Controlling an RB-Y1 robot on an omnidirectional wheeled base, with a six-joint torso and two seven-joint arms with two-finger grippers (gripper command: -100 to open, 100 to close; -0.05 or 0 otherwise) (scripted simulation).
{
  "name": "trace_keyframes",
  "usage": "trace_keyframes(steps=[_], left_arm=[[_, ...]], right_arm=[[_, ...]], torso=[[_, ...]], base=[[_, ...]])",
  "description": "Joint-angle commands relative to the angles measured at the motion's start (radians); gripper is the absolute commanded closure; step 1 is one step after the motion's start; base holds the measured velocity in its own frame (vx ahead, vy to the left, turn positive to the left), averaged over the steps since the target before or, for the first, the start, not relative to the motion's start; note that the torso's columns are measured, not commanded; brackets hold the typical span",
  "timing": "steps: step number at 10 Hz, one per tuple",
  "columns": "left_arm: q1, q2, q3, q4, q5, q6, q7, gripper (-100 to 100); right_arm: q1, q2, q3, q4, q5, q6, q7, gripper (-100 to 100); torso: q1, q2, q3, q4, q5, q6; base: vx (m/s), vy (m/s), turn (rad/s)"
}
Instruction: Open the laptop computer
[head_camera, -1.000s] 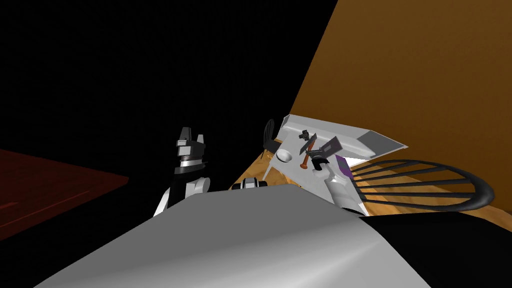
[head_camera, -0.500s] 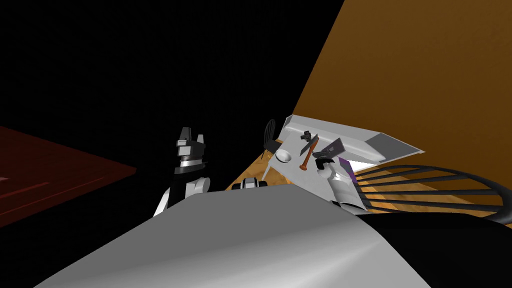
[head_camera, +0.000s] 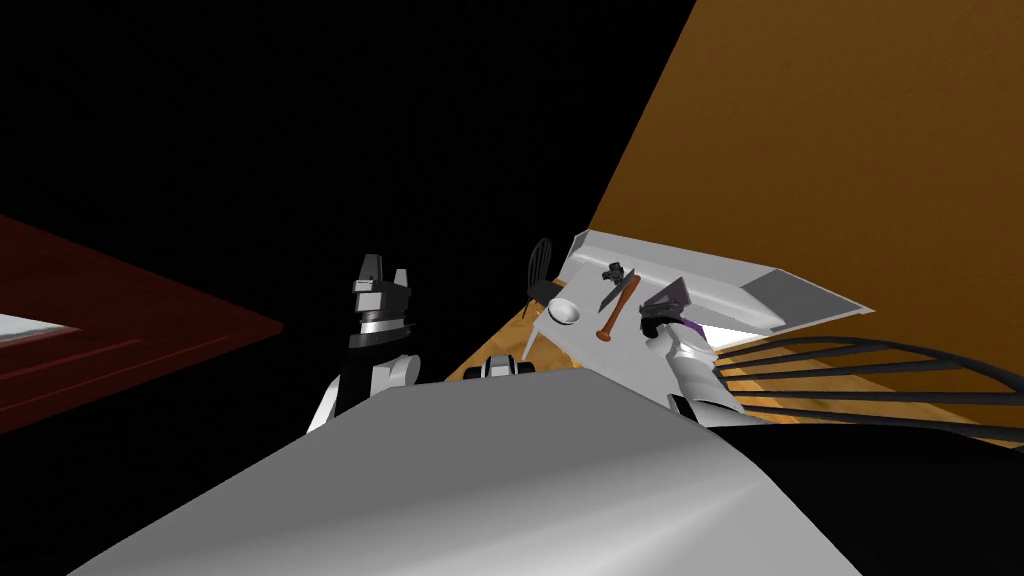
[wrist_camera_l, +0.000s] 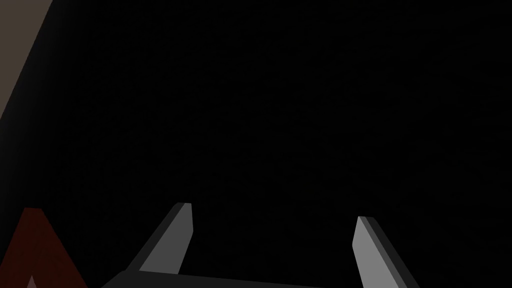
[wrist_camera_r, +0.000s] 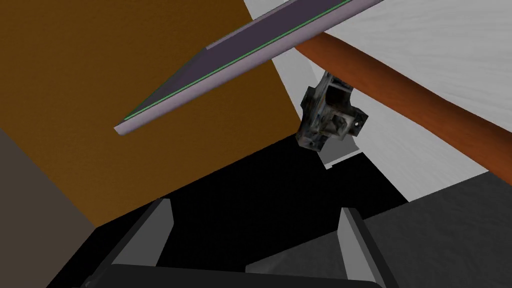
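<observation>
Over on the right side of the white bench (head_camera: 588, 262), the laptop (head_camera: 668, 296) sits with its lid tipped up partway, so from the head cam it looks like a little wedge. My right hand (wrist_camera_r: 255, 207) is parked right next to it, just below the raised lid. In the right wrist cam its fingers (wrist_camera_r: 159, 227) are spread wide with nothing between them. The lid's thin purple-grey edge, with a green line along it, crosses out past the fingertips, not pinched and not touching as far as I can see.

Other stuff on the bench, going left from the laptop:
- a tool (head_camera: 617, 305) with a reddish-brown handle, lying at a slant just beside the laptop
- a small dark object (head_camera: 612, 272) near the tool's far end, hard to say what it is
- a white bowl (head_camera: 565, 311) close to the bench's left edge

A black chair (head_camera: 541, 265) stands just off the bench's far left corner. A second chair back (head_camera: 900, 372), black with long slats, sweeps across to the right of my right arm. Brown wall (head_camera: 850, 150) behind all of it, wood floor (head_camera: 505, 335) underneath.

My left hand (head_camera: 383, 287) is held up well away from the bench against a black area, blades parted, gripping nothing.
</observation>
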Motion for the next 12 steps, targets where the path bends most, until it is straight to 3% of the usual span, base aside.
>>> trace_keyframes(steps=[1, 4, 6, 9, 10, 12], left_arm=[[0.000, 0.000, 0.000, 0.000, 0.000, 0.000, 0.000, 0], [0.000, 0.000, 0.000, 0.000, 0.000, 0.000, 0.000, 0], [0.000, 0.000, 0.000, 0.000, 0.000, 0.000, 0.000, 0], [0.000, 0.000, 0.000, 0.000, 0.000, 0.000, 0.000, 0], [0.000, 0.000, 0.000, 0.000, 0.000, 0.000, 0.000, 0], [0.000, 0.000, 0.000, 0.000, 0.000, 0.000, 0.000, 0]], right_arm=[[-0.015, -0.026, -0.024, 0.056, 0.068, 0.032, 0.037, -100], [-0.022, -0.037, -0.029, 0.077, 0.087, 0.041, 0.047, -100], [-0.035, -0.061, -0.039, 0.114, 0.122, 0.059, 0.067, -100], [-0.029, -0.061, -0.036, 0.106, 0.113, 0.063, 0.069, -100], [-0.028, -0.061, -0.036, 0.106, 0.113, 0.063, 0.070, 100], [-0.051, -0.040, -0.049, 0.096, 0.079, 0.052, 0.025, 100]], torso=[[-0.002, 0.001, 0.001, 0.000, -0.001, 0.000], [0.000, 0.000, 0.000, 0.000, 0.000, 0.000], [0.000, 0.000, 0.000, 0.000, 0.000, 0.000], [-0.001, 0.000, 0.000, 0.000, 0.000, 0.000], [0.000, 0.000, 0.000, 0.000, 0.000, 0.000], [-0.005, 0.002, 0.002, -0.001, -0.004, 0.001]], base=[[-0.036, -0.075, 0.082], [-0.020, -0.039, 0.027], [-0.021, -0.029, 0.065], [-0.004, -0.011, 0.003], [0.000, 0.000, 0.000], [-0.074, -0.064, -0.037]])
